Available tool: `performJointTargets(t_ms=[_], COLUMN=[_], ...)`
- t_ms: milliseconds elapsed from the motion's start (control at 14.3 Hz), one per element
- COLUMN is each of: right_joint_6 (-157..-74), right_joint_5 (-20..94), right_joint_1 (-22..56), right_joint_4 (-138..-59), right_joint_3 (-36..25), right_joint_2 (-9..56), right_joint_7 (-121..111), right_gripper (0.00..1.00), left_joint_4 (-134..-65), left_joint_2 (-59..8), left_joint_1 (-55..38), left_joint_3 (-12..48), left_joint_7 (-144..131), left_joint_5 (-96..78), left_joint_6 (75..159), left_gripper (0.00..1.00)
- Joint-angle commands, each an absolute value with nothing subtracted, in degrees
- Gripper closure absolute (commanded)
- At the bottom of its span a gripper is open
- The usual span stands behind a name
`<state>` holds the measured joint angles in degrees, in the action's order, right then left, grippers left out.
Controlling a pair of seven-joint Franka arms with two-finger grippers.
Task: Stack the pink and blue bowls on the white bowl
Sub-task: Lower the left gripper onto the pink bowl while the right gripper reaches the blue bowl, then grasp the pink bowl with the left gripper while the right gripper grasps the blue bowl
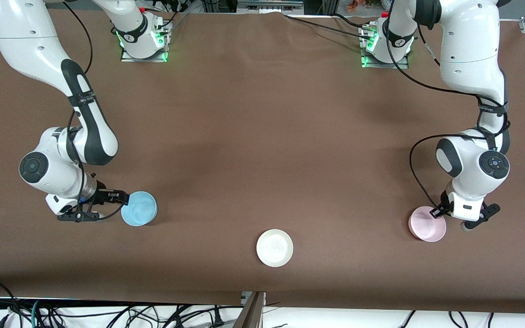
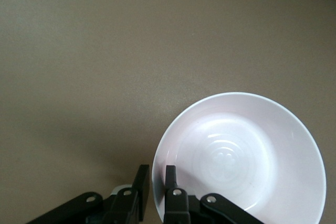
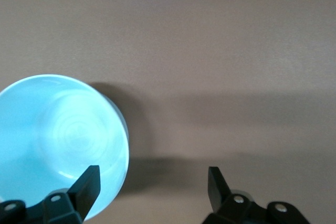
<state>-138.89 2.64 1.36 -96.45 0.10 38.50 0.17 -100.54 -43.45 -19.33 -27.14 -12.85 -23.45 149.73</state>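
Note:
The light blue bowl [image 1: 139,208] sits on the brown table toward the right arm's end. My right gripper [image 1: 117,202] is open at its edge. In the right wrist view, the bowl's [image 3: 58,140] rim lies just inside one finger [image 3: 88,186]; the rest of the right gripper's [image 3: 153,187] gap is over bare table. The pale pink bowl [image 1: 427,223] is toward the left arm's end. My left gripper [image 1: 438,212] is closing on its rim, and in the left wrist view the fingers are still a little apart on either side of the bowl's [image 2: 241,156] wall. The white bowl [image 1: 275,247] sits between them, nearer the front camera.
The brown table cloth [image 1: 262,136] carries only the three bowls. Both arm bases [image 1: 144,41] stand along the edge farthest from the front camera. Cables [image 1: 107,314] hang below the table edge nearest that camera.

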Motion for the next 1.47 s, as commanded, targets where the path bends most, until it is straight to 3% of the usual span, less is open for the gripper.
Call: performJointTargets(t_ms=[0, 350, 701, 981, 1402], right_joint_6=[-140.6, -140.5, -140.5, -140.0, -126.1], right_joint_5=[2.5, 2.7, 4.5, 6.1, 6.9], right_joint_1=[1.1, 1.2, 1.3, 1.2, 1.0], right_joint_4=[-95.0, -94.7, -94.7, -94.7, -85.3], right_joint_3=[0.4, 0.4, 0.4, 0.4, 0.2], right_joint_2=[40.4, 40.4, 40.5, 40.4, 40.3], right_joint_7=[0.6, 0.5, 0.4, 0.6, 0.7], right_gripper=[0.2, 0.44, 0.69, 0.98, 1.0], left_joint_4=[-101.3, -100.1, -97.9, -97.5, -88.4], left_joint_2=[-43.4, -41.1, -34.6, -33.0, -39.1], left_joint_1=[-20.5, -22.8, -28.0, -37.6, -45.1], left_joint_3=[-27.7, -27.8, -27.7, -27.8, -27.8], left_joint_7=[-12.9, -16.8, -27.2, -47.0, -74.9], left_joint_5=[-24.8, -24.8, -24.8, -24.4, -19.3], left_joint_6=[150.0, 149.2, 140.1, 138.1, 137.8], left_gripper=[1.0, 1.0, 1.0, 1.0, 1.0])
